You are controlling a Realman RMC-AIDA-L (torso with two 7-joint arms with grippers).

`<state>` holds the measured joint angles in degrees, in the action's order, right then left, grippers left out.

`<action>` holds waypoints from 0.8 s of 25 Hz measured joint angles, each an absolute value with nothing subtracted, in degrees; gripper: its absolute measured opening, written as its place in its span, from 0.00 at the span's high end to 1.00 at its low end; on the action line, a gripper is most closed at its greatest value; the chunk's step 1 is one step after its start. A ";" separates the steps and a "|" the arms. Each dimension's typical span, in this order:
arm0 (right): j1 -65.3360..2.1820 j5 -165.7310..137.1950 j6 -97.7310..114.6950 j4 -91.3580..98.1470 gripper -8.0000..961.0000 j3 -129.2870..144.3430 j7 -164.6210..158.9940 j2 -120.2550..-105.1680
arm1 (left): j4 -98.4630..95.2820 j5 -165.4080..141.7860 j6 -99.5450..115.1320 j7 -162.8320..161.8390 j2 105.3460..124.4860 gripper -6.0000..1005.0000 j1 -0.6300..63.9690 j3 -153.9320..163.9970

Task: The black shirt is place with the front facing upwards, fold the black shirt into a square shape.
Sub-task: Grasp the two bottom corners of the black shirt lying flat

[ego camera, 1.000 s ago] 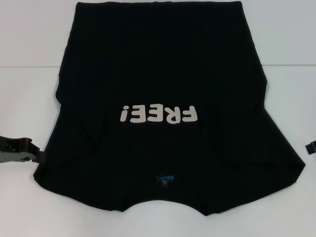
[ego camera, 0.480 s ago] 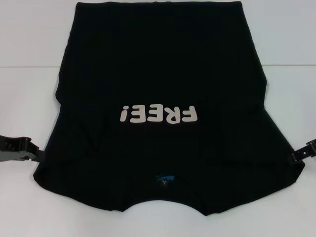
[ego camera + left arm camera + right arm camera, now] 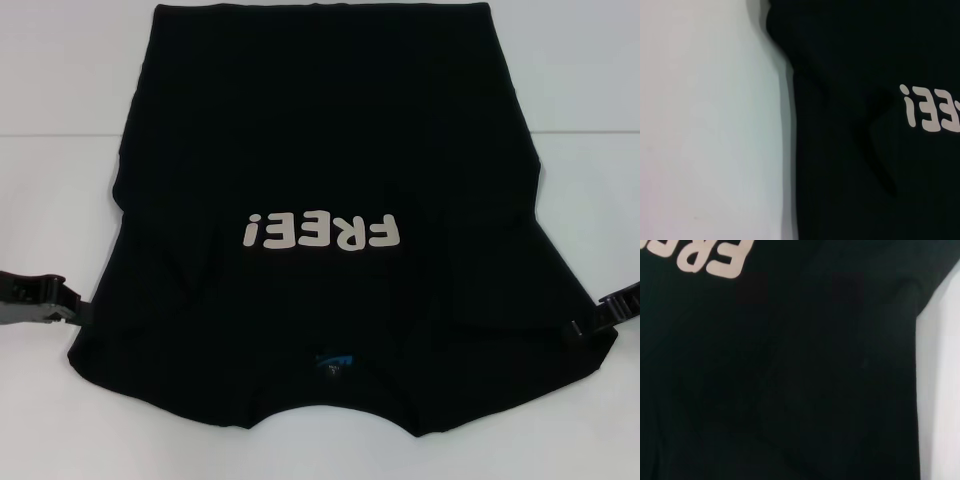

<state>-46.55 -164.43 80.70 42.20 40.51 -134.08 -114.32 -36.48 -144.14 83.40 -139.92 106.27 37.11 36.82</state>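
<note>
- Head view: the left gripper (image 3: pixel 78 314) sits low at the left edge of the picture, its tip touching the edge of the left sleeve of the black shirt (image 3: pixel 330 150); whether it is wide, narrow or pinching cloth I cannot tell.
- Head view: the right gripper (image 3: pixel 585 325) reaches in from the right edge, its tip at the right sleeve's edge; its spread cannot be told either.
- Head view: the shirt lies flat, front up, on the white surface (image 3: pixel 50 180), between the two grippers. Its collar with a small blue neck label (image 3: pixel 335 363) is nearest the robot and its hem is at the far side. The cream "FREE!" lettering (image 3: pixel 322 232) reads upside down.
- Left wrist view: the shirt's side edge runs against bare white surface, with a crease in the cloth and part of the lettering showing; no gripper shows.
- Right wrist view: black cloth fills nearly the whole picture, part of the lettering in one corner, a strip of surface along one side.
</note>
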 joint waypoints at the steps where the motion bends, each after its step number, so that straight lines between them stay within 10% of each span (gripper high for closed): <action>1: -46.57 -164.47 80.37 41.99 0.17 40.57 -134.12 -114.33 | -36.48 -144.14 83.40 -139.92 106.28 0.95 37.15 36.83; 20: -47.90 -164.35 80.88 40.05 0.17 41.58 -133.89 -114.91 | -36.47 -144.14 83.41 -139.85 106.31 0.95 37.36 36.82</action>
